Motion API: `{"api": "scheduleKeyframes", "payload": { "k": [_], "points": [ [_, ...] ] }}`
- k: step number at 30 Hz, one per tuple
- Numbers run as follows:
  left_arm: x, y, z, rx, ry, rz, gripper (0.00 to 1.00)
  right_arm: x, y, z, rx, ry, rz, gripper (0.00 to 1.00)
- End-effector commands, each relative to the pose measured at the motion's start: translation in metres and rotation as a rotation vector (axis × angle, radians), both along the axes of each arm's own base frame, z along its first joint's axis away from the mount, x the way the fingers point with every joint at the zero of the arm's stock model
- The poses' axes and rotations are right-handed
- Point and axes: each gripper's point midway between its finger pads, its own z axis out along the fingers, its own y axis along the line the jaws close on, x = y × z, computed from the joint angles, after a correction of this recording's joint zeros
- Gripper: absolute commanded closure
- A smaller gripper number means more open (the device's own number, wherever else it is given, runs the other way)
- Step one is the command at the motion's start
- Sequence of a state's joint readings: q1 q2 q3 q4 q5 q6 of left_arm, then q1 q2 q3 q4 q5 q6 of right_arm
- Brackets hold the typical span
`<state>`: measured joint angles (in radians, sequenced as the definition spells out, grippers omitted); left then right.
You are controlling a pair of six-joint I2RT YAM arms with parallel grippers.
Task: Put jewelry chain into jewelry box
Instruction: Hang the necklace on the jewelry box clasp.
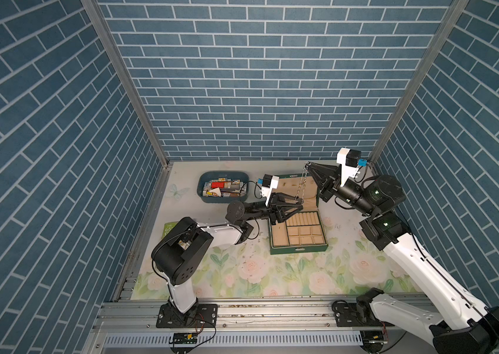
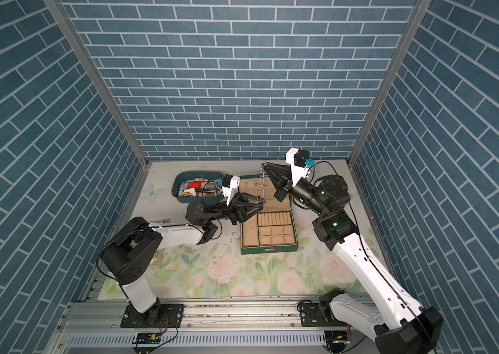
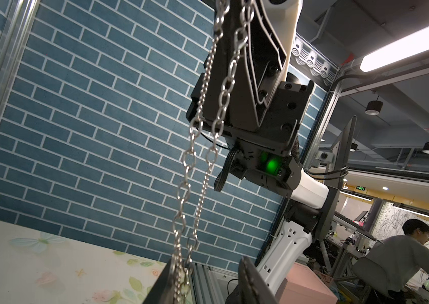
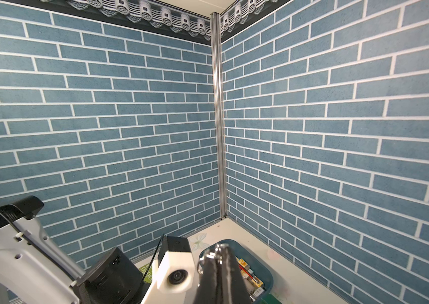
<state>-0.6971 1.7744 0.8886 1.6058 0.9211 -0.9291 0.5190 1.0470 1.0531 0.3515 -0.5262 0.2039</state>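
The jewelry chain (image 1: 303, 184) hangs doubled and nearly straight down over the open jewelry box (image 1: 298, 247), in front of its raised lid. My right gripper (image 1: 307, 165) is shut on the chain's top end, with a ring (image 4: 209, 256) sticking out at its tip. My left gripper (image 1: 299, 202) reaches in at the chain's lower end. In the left wrist view the chain (image 3: 200, 147) rests against one finger (image 3: 163, 284), while the other finger (image 3: 252, 281) stands apart with a clear gap. Both top views show the chain (image 2: 262, 184) stretched between the two grippers.
A blue-teal tub (image 1: 203, 196) of mixed small items stands at the back left, close behind the left wrist. A green card (image 1: 168, 230) lies by the left arm. Small dark specks dot the floral mat (image 1: 272, 269) left of the box. Brick walls close in three sides.
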Motion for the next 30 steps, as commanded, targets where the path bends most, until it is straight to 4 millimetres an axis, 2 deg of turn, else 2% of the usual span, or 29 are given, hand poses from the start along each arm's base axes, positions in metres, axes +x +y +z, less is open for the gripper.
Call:
{"api": "scheduleKeyframes", "payload": {
  "k": [1, 7, 16, 23, 26, 30],
  "points": [
    [-0.01, 0.007, 0.008, -0.02, -0.049, -0.009, 0.64, -0.008, -0.004, 0.011, 0.017, -0.051, -0.011, 1.0],
    [-0.011, 0.011, 0.008, -0.02, -0.052, -0.003, 0.74, -0.009, -0.006, 0.01, 0.017, -0.057, -0.017, 1.0],
    [-0.01, 0.021, 0.01, -0.027, -0.05, 0.023, 0.83, -0.01, -0.008, 0.009, 0.015, -0.06, -0.026, 1.0],
    [-0.009, 0.024, 0.013, -0.023, -0.058, 0.039, 1.0, -0.011, -0.008, 0.007, 0.016, -0.058, -0.025, 1.0],
    [-0.002, 0.029, 0.017, -0.009, -0.051, 0.075, 1.0, -0.011, -0.009, 0.0, 0.014, -0.041, -0.027, 1.0],
    [0.016, 0.041, 0.026, 0.085, -0.072, 0.196, 1.0, -0.014, -0.012, -0.024, 0.028, 0.014, -0.024, 1.0]
  ]
}}
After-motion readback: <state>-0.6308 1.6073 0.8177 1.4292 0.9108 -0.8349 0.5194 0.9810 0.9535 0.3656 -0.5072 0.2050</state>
